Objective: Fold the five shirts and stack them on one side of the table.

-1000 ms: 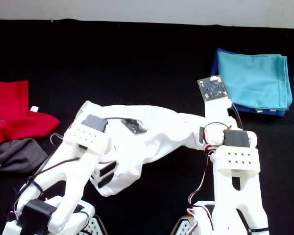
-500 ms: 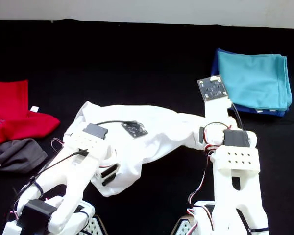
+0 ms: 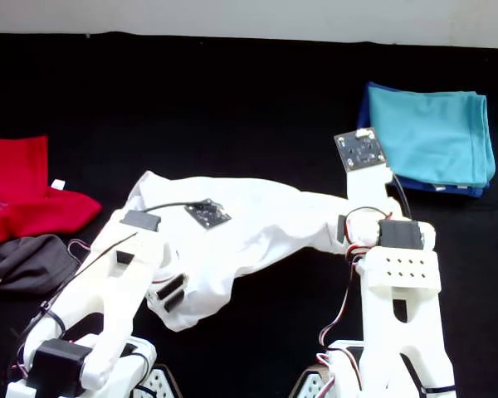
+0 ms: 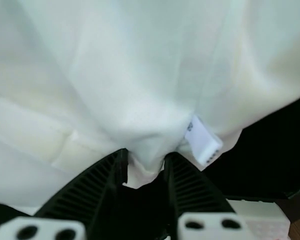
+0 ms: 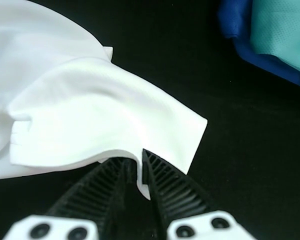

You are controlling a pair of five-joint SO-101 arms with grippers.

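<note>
Part open around a bunched fold of the white shirt [image 3: 257,224], the left claw [image 4: 144,162] has cloth loose between its jaws, just beside a small sewn label [image 4: 203,141]. The right claw [image 5: 139,167] is clamped on the white shirt's opposite edge. The garment spreads crumpled between both claws over the black worktop [image 3: 232,91]. Well apart to its right, a folded teal shirt [image 3: 432,133] rests on a blue shirt [image 3: 461,190]. To its left lie a red shirt [image 3: 21,195] and a grey shirt [image 3: 29,261].

Bright, even light falls from overhead in the high view, and the black table [image 3: 232,99] swallows any shadows. The white shirt [image 3: 266,220] is close to washed out. In the left wrist view it glares toward 12 o'clock, with soft grey fold shadows toward 6 o'clock.
</note>
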